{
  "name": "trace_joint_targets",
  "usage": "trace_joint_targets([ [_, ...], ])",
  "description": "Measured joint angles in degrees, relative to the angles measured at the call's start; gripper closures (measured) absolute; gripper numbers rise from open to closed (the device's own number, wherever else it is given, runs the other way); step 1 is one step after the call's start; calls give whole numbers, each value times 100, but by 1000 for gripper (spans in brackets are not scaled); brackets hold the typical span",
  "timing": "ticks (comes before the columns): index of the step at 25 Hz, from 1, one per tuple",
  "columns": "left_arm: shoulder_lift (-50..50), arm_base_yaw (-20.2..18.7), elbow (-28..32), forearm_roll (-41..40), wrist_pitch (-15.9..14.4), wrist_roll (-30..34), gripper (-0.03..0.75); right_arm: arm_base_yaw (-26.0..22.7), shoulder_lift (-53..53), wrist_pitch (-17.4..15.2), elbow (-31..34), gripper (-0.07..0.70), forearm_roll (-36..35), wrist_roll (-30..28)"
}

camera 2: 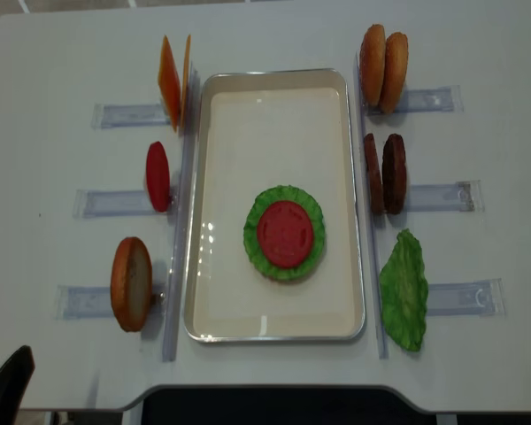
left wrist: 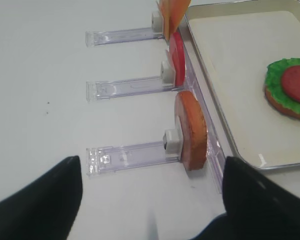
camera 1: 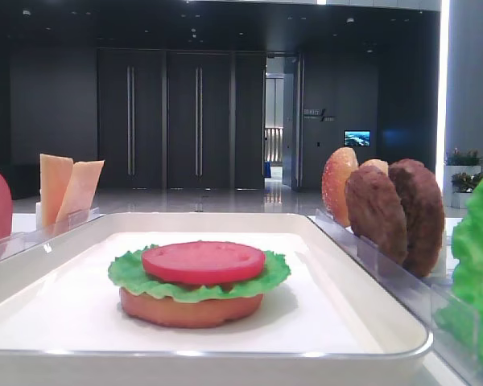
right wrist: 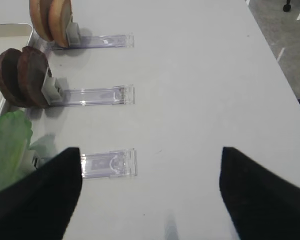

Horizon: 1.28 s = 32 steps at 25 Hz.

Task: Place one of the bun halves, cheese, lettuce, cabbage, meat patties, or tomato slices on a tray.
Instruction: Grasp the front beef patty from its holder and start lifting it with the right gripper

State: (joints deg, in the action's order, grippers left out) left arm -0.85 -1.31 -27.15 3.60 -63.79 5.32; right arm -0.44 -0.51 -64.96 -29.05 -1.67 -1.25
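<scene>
The white tray (camera 2: 199, 177) holds a stack: a bun half (camera 1: 189, 310), a lettuce leaf (camera 2: 310, 252) and a tomato slice (camera 2: 286, 233) on top. Right of the tray stand two bun halves (camera 2: 382, 60), two meat patties (camera 2: 385, 173) and a lettuce leaf (camera 2: 404, 288). On its left stand cheese (camera 2: 173, 75), a tomato slice (camera 2: 157, 175) and a bun half (camera 2: 131, 283). Cabbage is out of view. My right gripper (right wrist: 150, 155) hangs open over bare table, right of the lettuce (right wrist: 7, 145). The left gripper (left wrist: 151, 167) is open, just short of the left bun half (left wrist: 192, 130).
Clear plastic slotted racks (camera 2: 438, 197) lie on the white table on both sides of the tray, each item leaning at its inner end. One rack (right wrist: 107, 164) lies just beyond the right gripper's left finger. The table's front edge runs close behind both grippers.
</scene>
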Motion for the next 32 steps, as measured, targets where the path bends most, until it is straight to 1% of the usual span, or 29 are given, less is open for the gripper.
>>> trace_joint_targets([
  [8,0,0,0,0,0,0,34,0,0,0,0,92,0,0],
  [11,0,0,0,0,0,0,34,0,0,12,-15,92,0,-133],
  [15,0,0,0,0,0,0,34,0,79,12,-354,92,-5,-223],
  [19,0,0,0,0,0,0,34,0,880,6,-655,92,-107,-223],
  [24,0,0,0,0,0,0,34,0,2357,24,-1044,92,-221,-216],
  [26,0,0,0,0,0,0,34,0,2951,29,-1215,92,-229,-117],
  [29,0,0,0,0,0,0,36,0,3842,-4,-1642,92,-256,36],
  [32,0,0,0,0,0,0,48,0,4643,-16,-2081,92,-256,52],
])
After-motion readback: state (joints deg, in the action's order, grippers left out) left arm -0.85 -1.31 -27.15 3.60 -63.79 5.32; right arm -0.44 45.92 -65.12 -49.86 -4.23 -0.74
